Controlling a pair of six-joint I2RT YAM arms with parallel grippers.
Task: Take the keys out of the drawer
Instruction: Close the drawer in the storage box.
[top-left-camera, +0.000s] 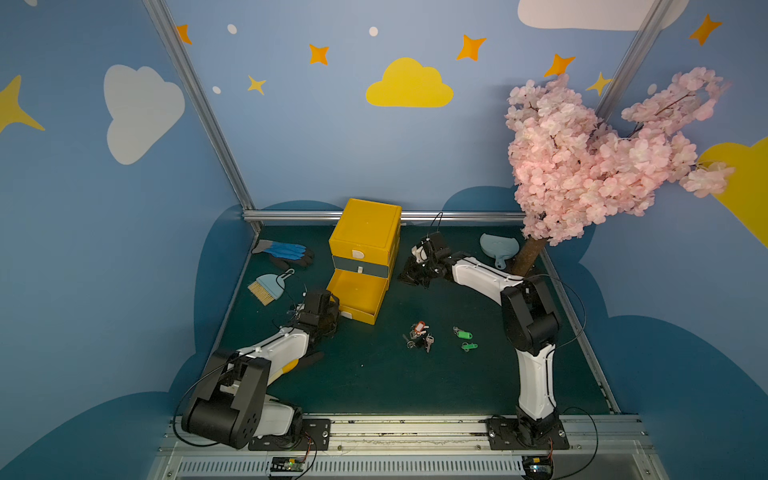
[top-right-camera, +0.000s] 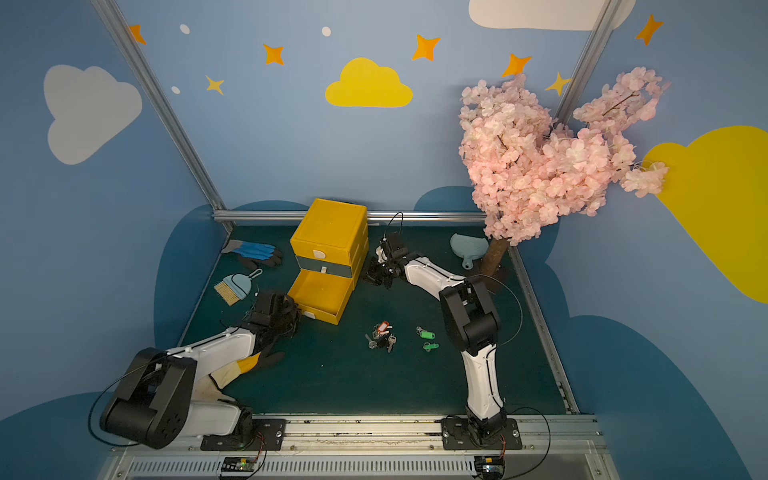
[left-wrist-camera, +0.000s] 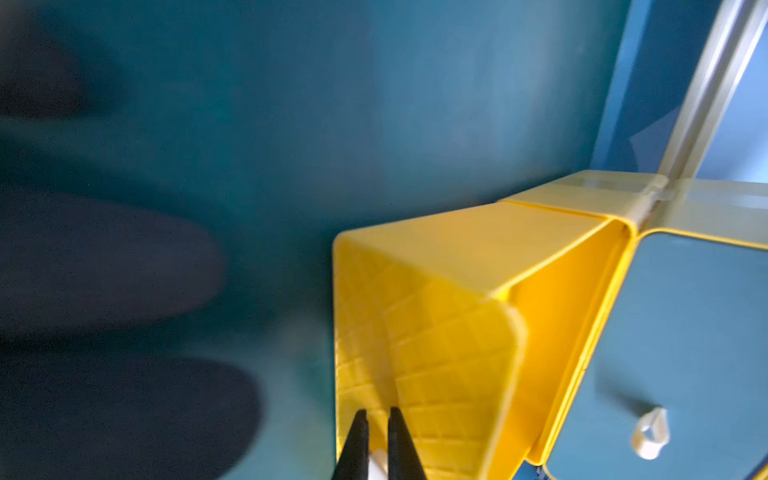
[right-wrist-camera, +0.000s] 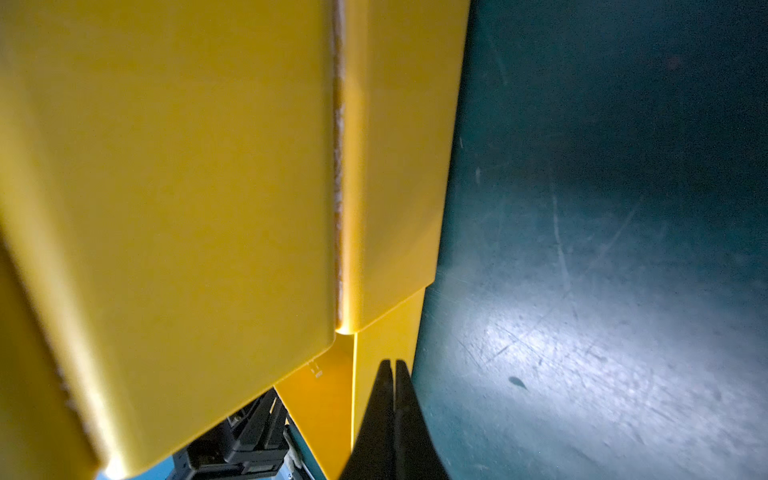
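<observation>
- Small metal keys on rings (top-left-camera: 419, 336), green and red-orange tagged, lie on the dark green mat (top-left-camera: 374, 374) near the yellow plastic drawer cabinet (top-left-camera: 365, 232), outside its open bottom drawer (top-left-camera: 376, 309).
- Left gripper (left-wrist-camera: 377, 413) pinches the white pull tab (left-wrist-camera: 377, 465); right gripper (right-wrist-camera: 392, 363), clenched empty, sits beside the cabinet.
- Likely closing: push straight, cabinet braced.
- Only the left wrist view shows that pinch (both top views hide it).

Left arm (top-left-camera: 274, 349) low and stretched forward, left gripper (left-wrist-camera: 378, 415) slanted down, jaws pinched nearly closed on a white tab (left-wrist-camera: 376, 463); right arm (top-left-camera: 486, 278) elbow raised, forearm angled inward and down, right gripper (right-wrist-camera: 393, 365) near table, jaws fully closed.
</observation>
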